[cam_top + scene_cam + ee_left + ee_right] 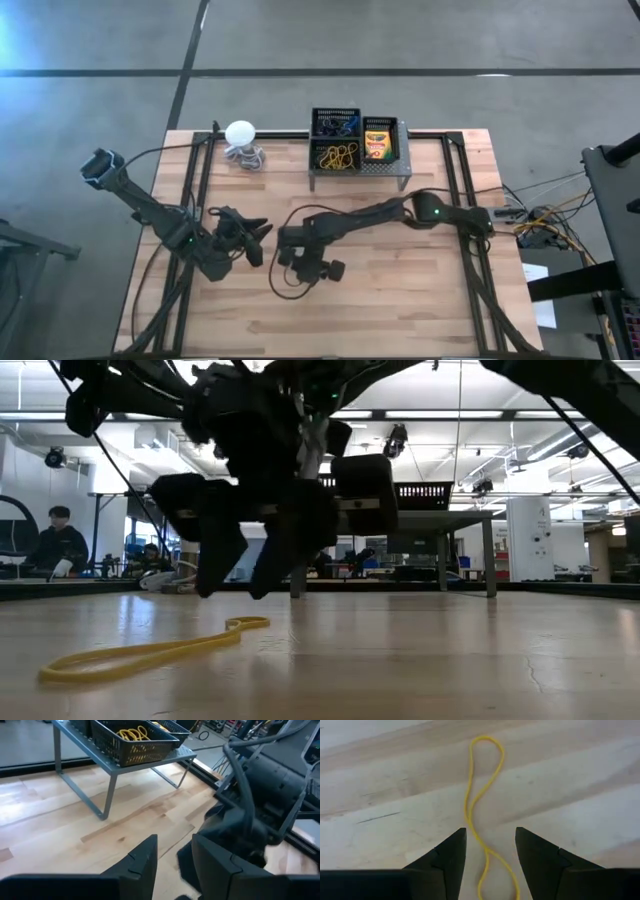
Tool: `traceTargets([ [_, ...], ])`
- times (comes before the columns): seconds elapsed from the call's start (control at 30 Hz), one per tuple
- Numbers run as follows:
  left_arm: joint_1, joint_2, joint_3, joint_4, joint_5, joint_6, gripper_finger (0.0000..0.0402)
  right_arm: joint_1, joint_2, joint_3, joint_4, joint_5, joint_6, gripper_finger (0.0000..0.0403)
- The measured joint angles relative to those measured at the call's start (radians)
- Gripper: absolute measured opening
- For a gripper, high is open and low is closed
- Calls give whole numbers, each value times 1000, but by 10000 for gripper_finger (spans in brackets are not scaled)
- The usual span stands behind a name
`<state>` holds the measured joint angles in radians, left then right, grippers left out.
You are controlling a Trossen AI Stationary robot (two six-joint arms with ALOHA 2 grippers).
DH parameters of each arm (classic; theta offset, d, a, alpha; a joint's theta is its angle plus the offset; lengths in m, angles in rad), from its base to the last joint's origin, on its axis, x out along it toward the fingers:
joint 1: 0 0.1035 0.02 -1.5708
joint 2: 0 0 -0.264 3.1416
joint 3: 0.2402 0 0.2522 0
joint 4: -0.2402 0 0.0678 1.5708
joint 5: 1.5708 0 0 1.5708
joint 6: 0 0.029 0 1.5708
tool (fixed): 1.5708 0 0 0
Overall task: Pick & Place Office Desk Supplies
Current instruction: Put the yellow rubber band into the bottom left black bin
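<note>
From above, both arms meet near the middle of the wooden counter (400, 290). The right gripper (300, 262) reaches in from three o'clock and hangs low just left of centre; the left gripper (255, 235) points toward it from nine o'clock, close but apart. At twelve o'clock the grey perforated stand (400, 165) carries the black mesh bins (335, 124), one with blue and purple loops, one with a heap of yellow rubber bands (338, 156), and beside them a yellow-and-green crayon box (376, 143). A white ball with a coiled cord (240, 135) sits at eleven o'clock.

The overhead view hides what lies under the right gripper. The right wrist view shows it: a yellow rubber band (480, 795) lies flat on the wood in a twisted figure-eight, its near end running between the two dark fingers (445, 862), which stand spread to either side of it. I can't tell whether their tips touch it. The level view shows the same band (150, 652) resting on the counter surface, with the dark gripper (245, 565) hanging just above and behind it; two people sit far off in the room at nine o'clock.

The left wrist view shows its own fingers (145, 862) parted with nothing between them, the other arm's dark body just ahead, and the stand with the bin of yellow bands (132, 733) beyond.
</note>
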<state>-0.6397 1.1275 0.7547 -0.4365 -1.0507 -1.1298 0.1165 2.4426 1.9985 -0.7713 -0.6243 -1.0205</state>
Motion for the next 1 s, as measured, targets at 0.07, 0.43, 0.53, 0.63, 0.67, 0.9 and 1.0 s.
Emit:
traceTargets([
  [0.07,0,0,-1,11,3,2,126,0,28,40,-46,-5,-24,161],
  [0.43,0,-1,-2,15,3,6,126,-6,66,56,-82,34,-32,51],
  [0.53,0,-1,-2,16,3,6,126,-6,59,56,-118,78,6,16],
  [0.63,-1,0,-2,19,3,6,126,-4,37,55,-193,157,72,10],
  [0.67,-1,0,-2,22,4,6,126,-4,23,53,-233,184,90,9],
  [0.9,-5,0,-3,25,4,6,126,-7,-179,-8,-472,217,203,8],
  [1.0,-5,0,-3,27,3,6,126,-3,-329,-110,-475,211,236,8],
])
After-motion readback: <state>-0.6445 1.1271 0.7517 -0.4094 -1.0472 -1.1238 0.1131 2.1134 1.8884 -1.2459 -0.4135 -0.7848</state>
